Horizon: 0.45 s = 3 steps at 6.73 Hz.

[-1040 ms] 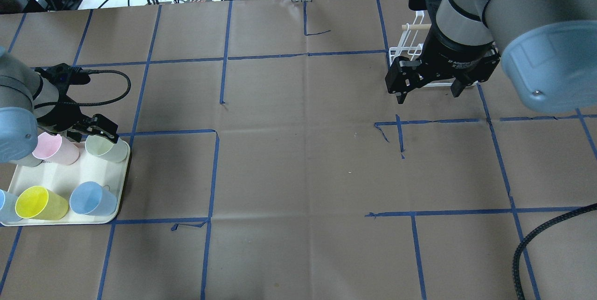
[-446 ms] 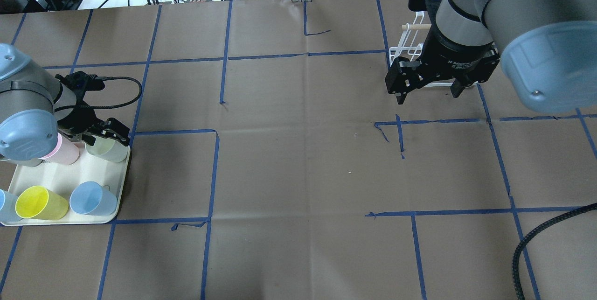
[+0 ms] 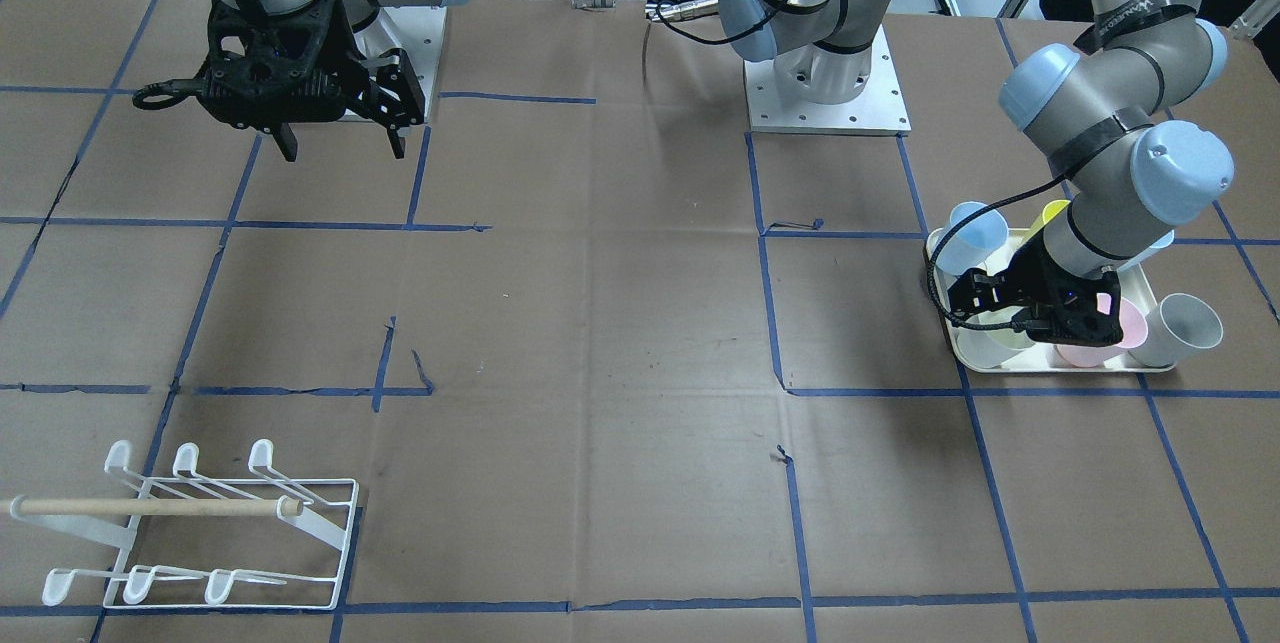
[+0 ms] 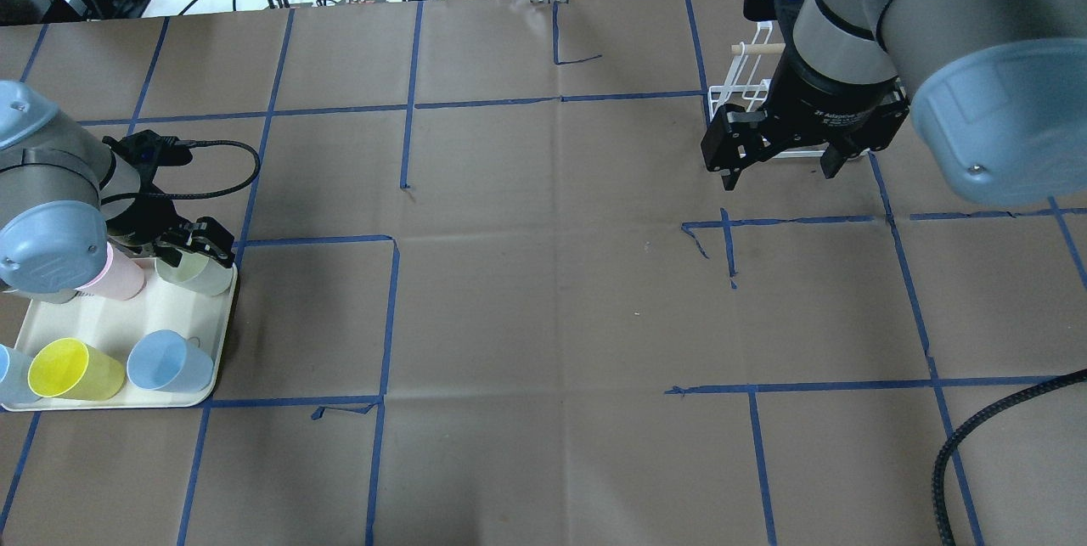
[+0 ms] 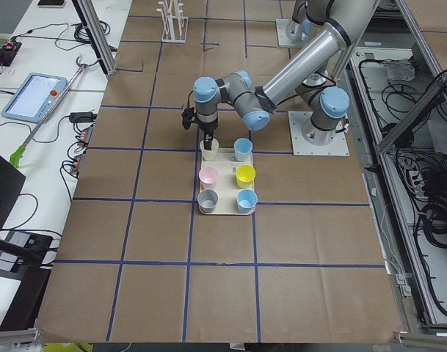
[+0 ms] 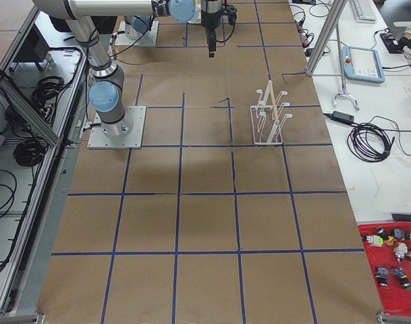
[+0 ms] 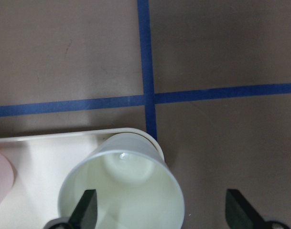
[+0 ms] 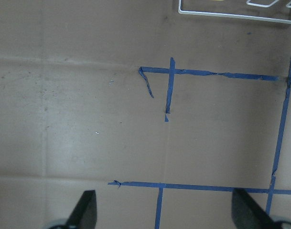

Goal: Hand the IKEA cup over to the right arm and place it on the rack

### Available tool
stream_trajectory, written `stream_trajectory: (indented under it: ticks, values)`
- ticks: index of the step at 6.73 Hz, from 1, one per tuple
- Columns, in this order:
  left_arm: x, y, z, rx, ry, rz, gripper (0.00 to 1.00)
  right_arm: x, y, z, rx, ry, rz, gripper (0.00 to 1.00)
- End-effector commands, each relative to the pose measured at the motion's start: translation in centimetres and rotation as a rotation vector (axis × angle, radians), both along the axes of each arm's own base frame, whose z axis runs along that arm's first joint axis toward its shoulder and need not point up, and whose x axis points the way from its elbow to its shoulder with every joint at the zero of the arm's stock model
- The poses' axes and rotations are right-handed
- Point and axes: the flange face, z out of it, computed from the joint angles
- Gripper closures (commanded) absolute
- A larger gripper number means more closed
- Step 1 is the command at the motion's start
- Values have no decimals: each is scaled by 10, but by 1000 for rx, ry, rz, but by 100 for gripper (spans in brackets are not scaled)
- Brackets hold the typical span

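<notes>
A pale green cup (image 4: 206, 274) stands at the far right corner of a cream tray (image 4: 110, 321). My left gripper (image 4: 204, 247) is open and low over this cup. In the left wrist view one fingertip (image 7: 88, 206) is inside the cup (image 7: 121, 191) and the other is outside its wall, above the brown paper. My right gripper (image 4: 777, 168) is open and empty, held above the table just in front of the white wire rack (image 4: 737, 92). The rack (image 3: 200, 523) with its wooden dowel holds nothing.
The tray also carries a pink cup (image 4: 126, 278), a yellow cup (image 4: 72, 369), a blue cup (image 4: 170, 362) and more at its left edge. Brown paper with blue tape lines (image 4: 543, 291) covers the table between the arms. Cables lie along the far edge.
My left arm has lowered its open gripper onto the pale green cup. The right arm and the rack have not moved.
</notes>
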Motion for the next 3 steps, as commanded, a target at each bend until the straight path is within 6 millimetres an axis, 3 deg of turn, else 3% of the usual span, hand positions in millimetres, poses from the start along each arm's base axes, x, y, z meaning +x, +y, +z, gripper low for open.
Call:
stream_trajectory:
  ticks: [1,2,3]
  values:
    - [0,1,3,-3,-8,-3,91,0,0,0,0,-1,0,0]
    - [1,1,8,-13,-11,-3,100,0,0,0,-1,-3,0,0]
    - [2,-2,17,-31,-21,-3,100,0,0,0,-1,-3,0,0]
